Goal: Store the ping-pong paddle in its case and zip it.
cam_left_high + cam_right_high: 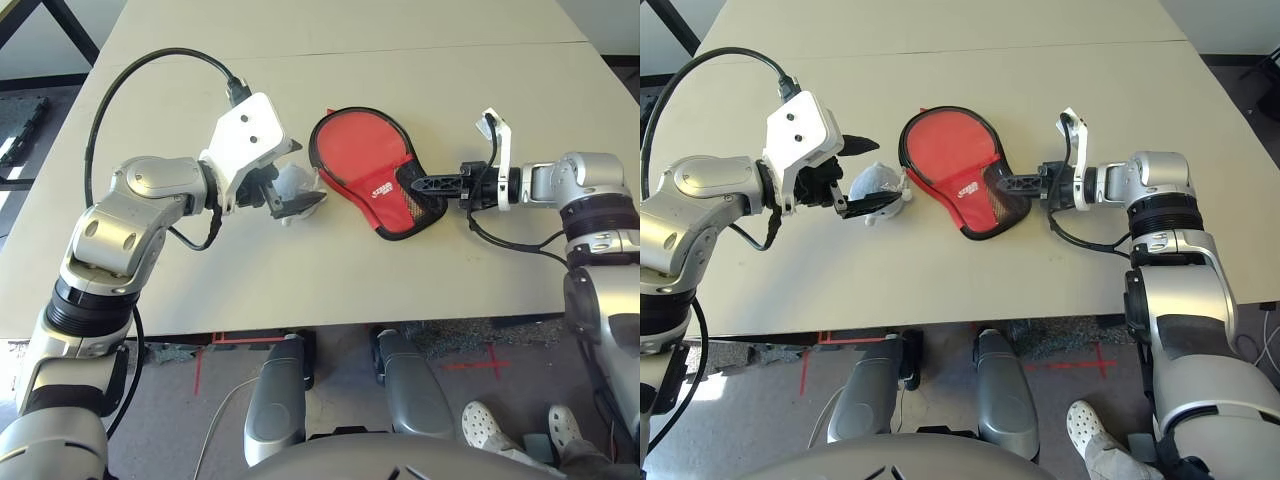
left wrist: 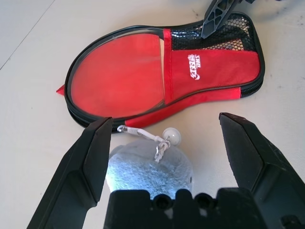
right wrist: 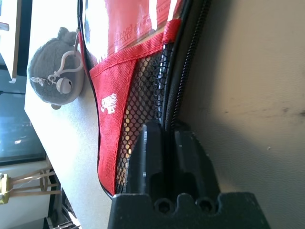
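Beige worktop [image 1: 330, 270], seen from above, carrying all items. Red paddle-shaped case [image 1: 365, 175] with black edging lies flat near the centre, round end toward the far-left, narrow mesh-pocket end toward the right arm; a small white logo sits on the red band beside the mesh. Through the case's clear round panel a red surface shows; whether this is the ping-pong paddle cannot be told. Left tool [image 2: 167, 148] hovers over the worktop just left of the case, its two black fingers [image 2: 86, 162] spread wide apart, holding nothing. Right tool [image 1: 432, 184], fingers pressed together, is clamped on the black edging at the case's narrow end, beside the zip. Small grey-white plush toy with a white cord and bead lies between the left tool's fingers, just beside the case's edge.
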